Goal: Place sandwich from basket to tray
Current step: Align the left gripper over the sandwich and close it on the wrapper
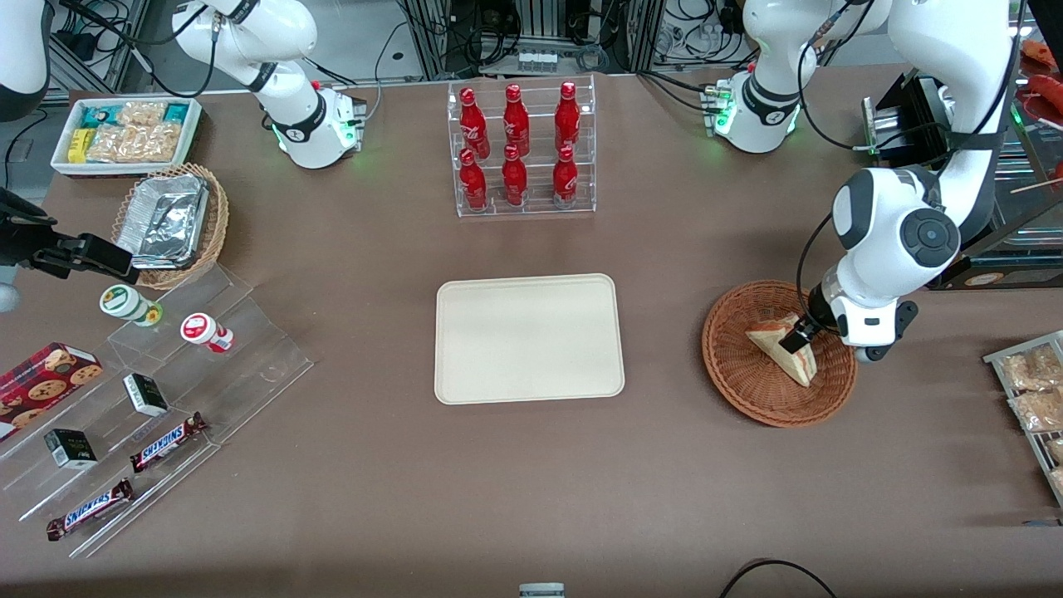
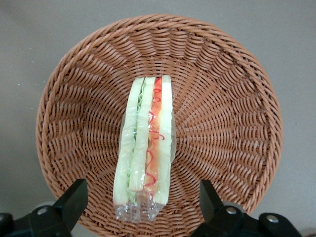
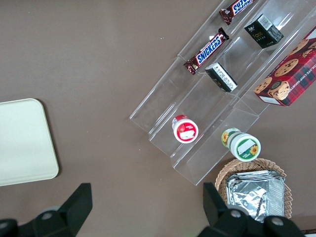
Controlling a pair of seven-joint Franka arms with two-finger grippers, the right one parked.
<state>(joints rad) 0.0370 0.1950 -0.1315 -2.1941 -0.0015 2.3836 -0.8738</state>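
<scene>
I have the left gripper (image 2: 140, 202) lowered over the basket (image 1: 747, 378), and its two fingers (image 2: 74, 200) are spread wide, holding nothing. Straight below it, between the fingers, lies the sandwich (image 2: 145, 148), resting in the middle of the basket's woven floor with its cut edge turned up, so I see the pale bread slices with green, orange and red filling running lengthwise. It looks wrapped in clear film, bunched at the end nearest the gripper. I judge the fingers are set this way so each can come down along one flat bread face and squeeze across the thin dimension; in the wrist view neither finger touches the wedge yet, and I cannot tell how much height is left above it. In the front view the gripper (image 1: 804, 334) sits over the upper part of the wedge, with the sandwich (image 1: 785, 349) leaning across the basket under it. The basket holds only that one item. Out from the gripper, toward the parked arm's end of the table, the tray (image 1: 529, 338) lies flat with nothing on it, well apart from the basket, ready as the drop spot. Farther from the front camera than the tray stands a clear rack of red bottles (image 1: 519, 149), which my carry path should not need to pass.
</scene>
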